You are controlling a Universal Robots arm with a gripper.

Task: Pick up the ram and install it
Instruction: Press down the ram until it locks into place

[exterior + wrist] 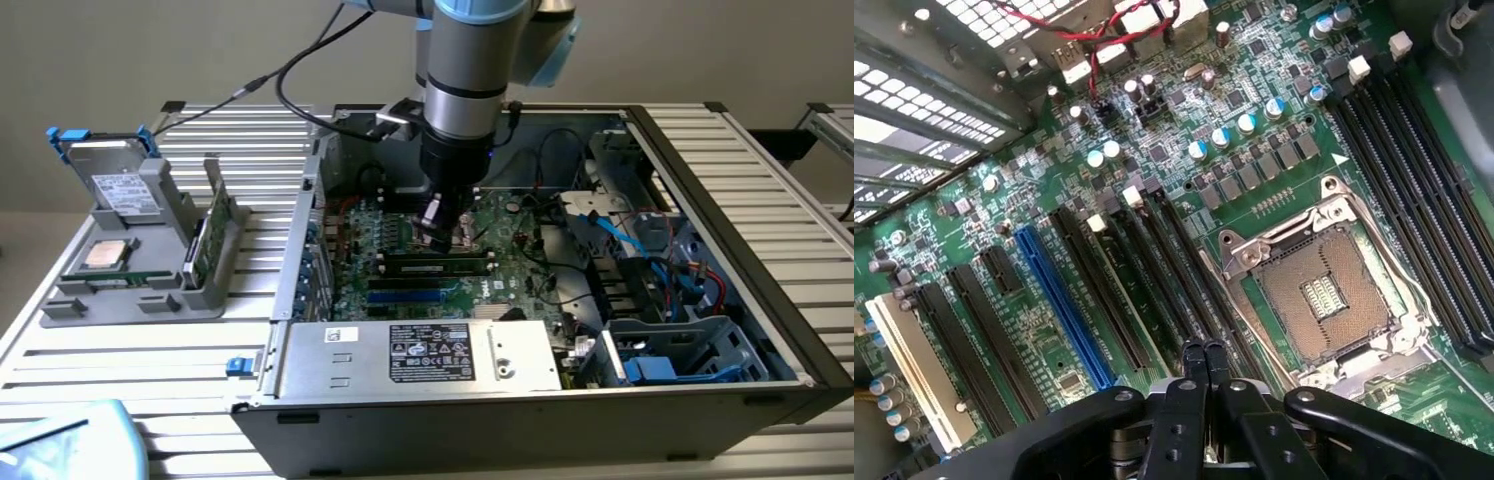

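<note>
A ram stick (434, 266), green with dark chips, stands along the black memory slots in the middle of the motherboard (514, 225) inside the open computer case. My gripper (445, 238) hangs just above it, at its far side. In the wrist view the gripper (1204, 350) is shut, its two black fingertips (1193, 352) pressed together with nothing between them. They hover over the long black slots (1154, 265) next to the empty processor socket (1319, 290).
The case walls (747, 200) ring the board, with a power supply (427, 355) at the front and cables and drive cages on the exterior view's right. On the exterior view's left, a grey rack (134, 290) holds a silver processor chip (107, 255), a drive and an upright green board (211, 225).
</note>
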